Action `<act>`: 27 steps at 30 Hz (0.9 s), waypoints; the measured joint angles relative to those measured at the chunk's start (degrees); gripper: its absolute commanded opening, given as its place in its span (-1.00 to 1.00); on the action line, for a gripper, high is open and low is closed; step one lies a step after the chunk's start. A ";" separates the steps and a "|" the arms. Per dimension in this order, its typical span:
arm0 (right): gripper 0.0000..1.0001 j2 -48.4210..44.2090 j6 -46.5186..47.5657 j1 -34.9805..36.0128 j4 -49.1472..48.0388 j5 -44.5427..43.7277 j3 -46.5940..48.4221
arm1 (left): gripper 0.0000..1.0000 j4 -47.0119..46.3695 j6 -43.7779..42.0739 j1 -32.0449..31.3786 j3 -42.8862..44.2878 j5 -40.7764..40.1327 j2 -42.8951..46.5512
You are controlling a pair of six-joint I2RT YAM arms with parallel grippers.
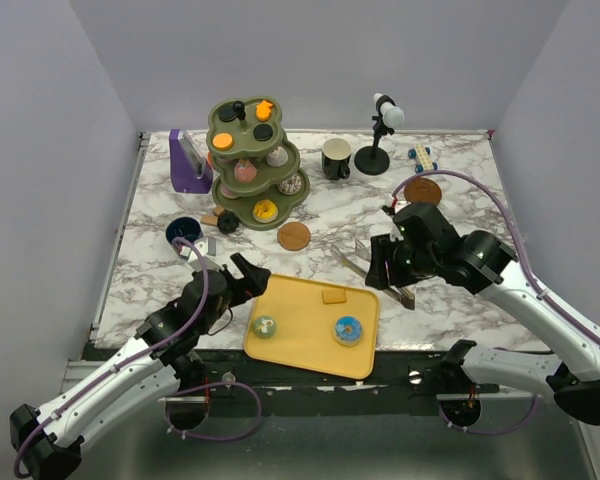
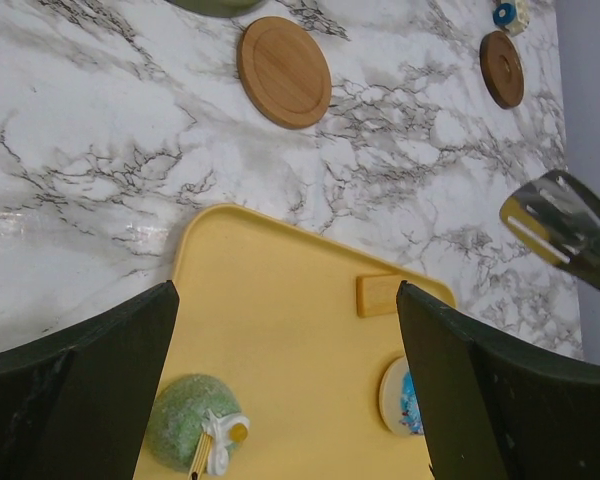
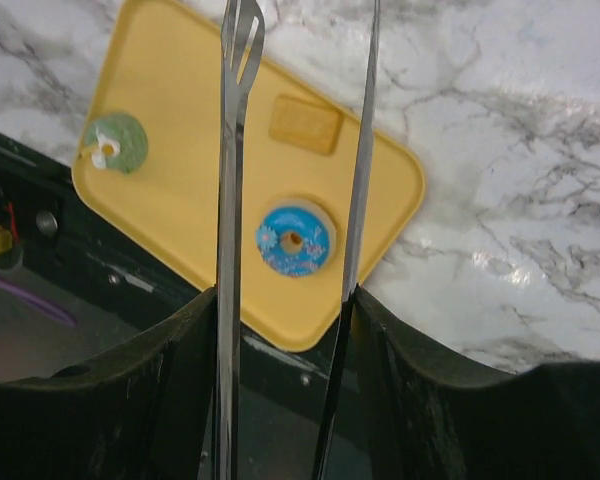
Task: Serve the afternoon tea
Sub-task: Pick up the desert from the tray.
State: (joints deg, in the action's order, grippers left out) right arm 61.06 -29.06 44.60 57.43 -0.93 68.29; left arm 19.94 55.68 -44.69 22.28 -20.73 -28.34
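A yellow tray (image 1: 300, 312) at the table's front edge carries a green cupcake (image 1: 265, 326), a blue doughnut (image 1: 347, 330) and a tan biscuit (image 1: 333, 296). My left gripper (image 1: 248, 275) hovers open over the tray's left edge; in its wrist view the cupcake (image 2: 193, 437) lies between the fingers, below them. My right gripper (image 1: 385, 265) is shut on metal tongs (image 3: 230, 200), whose arms stand apart above the doughnut (image 3: 294, 240). The olive three-tier stand (image 1: 252, 165) holds several treats. Behind are a black cream-lined mug (image 1: 335, 158), a dark-blue mug (image 1: 183, 233) and brown coasters (image 1: 294, 236) (image 1: 422, 191).
A purple wedge holder (image 1: 188, 162) stands left of the tiered stand. A black stand with a white ball top (image 1: 378, 135) is at the back, a small blue-wheeled toy (image 1: 422, 155) to its right. A small black piece (image 1: 227, 222) lies by the stand's base.
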 measured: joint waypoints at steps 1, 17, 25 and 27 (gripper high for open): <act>0.20 0.00 0.11 0.59 1.51 0.55 0.00 | 0.97 0.02 0.02 0.00 0.00 -0.09 -0.02; 0.27 5.75 -1.22 19.02 14.49 3.15 2.03 | 0.97 4.46 -0.13 0.11 0.22 -1.57 2.19; 0.31 7.85 -2.95 21.51 18.40 -0.55 4.04 | 0.97 5.77 -0.11 0.37 -0.20 -2.29 6.43; 0.33 7.85 -3.32 21.70 19.32 -1.36 4.31 | 0.97 6.01 -0.09 0.37 -0.46 -2.38 6.51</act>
State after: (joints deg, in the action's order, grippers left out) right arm 68.90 -32.38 66.30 76.75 -2.28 72.60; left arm 25.96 55.59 -44.31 21.82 -23.11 -21.82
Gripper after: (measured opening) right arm 0.653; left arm 0.985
